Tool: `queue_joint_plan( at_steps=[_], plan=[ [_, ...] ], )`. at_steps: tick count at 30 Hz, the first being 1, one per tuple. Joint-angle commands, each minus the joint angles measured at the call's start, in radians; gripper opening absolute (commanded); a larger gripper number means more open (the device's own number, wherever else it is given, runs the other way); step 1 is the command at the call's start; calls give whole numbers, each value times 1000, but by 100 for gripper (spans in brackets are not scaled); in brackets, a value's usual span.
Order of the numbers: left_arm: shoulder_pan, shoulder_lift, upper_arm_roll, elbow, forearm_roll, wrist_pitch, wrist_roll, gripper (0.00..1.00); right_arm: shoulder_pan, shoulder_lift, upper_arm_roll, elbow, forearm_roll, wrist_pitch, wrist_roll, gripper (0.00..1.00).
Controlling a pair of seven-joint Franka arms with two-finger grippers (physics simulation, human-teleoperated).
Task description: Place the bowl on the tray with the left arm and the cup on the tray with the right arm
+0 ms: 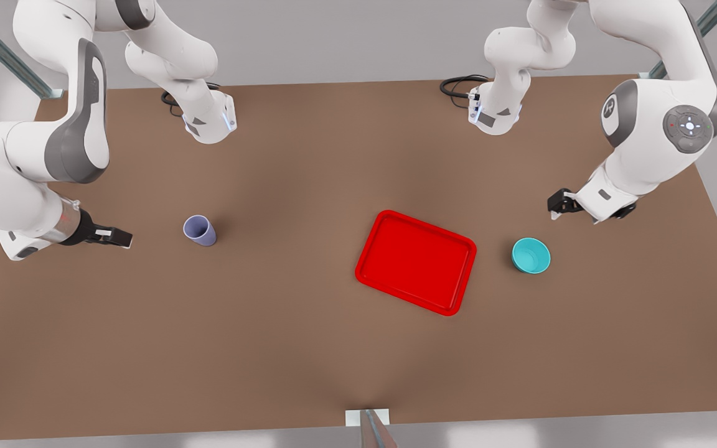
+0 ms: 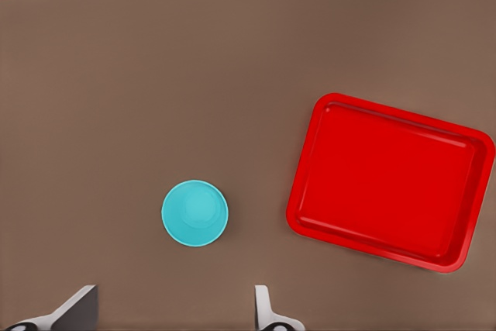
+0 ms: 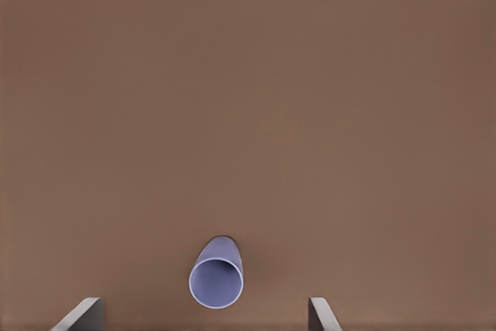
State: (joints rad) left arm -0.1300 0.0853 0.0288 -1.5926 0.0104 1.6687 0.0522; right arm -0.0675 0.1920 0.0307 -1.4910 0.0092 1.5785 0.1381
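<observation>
While brown table (image 1: 271, 348) spans, grey floor behind, metal struts

From high overhead, the front view gives us the whole counter (image 1: 309, 348), with both arm bases at 12 o'clock. Our left wrist view looks straight down, sharing the bowl (image 2: 194, 213) and tray (image 2: 465, 145) with it. Our right wrist view, nearer the counter, shares the cup (image 3: 216, 281).

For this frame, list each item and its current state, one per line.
bowl: upright on the table, off the tray, not held.
cup: upright on the table, off the tray, not held.
tray: flat on the table, nothing on it.
left gripper: jaws open, above the table near the bowl.
right gripper: jaws open, near the cup.
</observation>
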Motion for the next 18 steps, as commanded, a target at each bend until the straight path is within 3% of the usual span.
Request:
queue_joint_plan(
  at_steps=[1, 4, 8, 18],
  plan=[
    [3, 1, 0, 0, 3, 0, 0, 100, 0, 0, 0, 0, 0, 0, 0, 100],
    [99, 134, 8, -69, 40, 9, -17, 100, 0, 0, 0, 0, 2, -2, -2, 100],
    [259, 306, 8, -317, -256, 388, 291, 100, -2, 1, -2, 0, 2, -2, -20, 100],
    [273, 432, 8, -354, -322, 514, 466, 100, 0, 1, -2, 0, 2, 0, -20, 100]
  ],
)
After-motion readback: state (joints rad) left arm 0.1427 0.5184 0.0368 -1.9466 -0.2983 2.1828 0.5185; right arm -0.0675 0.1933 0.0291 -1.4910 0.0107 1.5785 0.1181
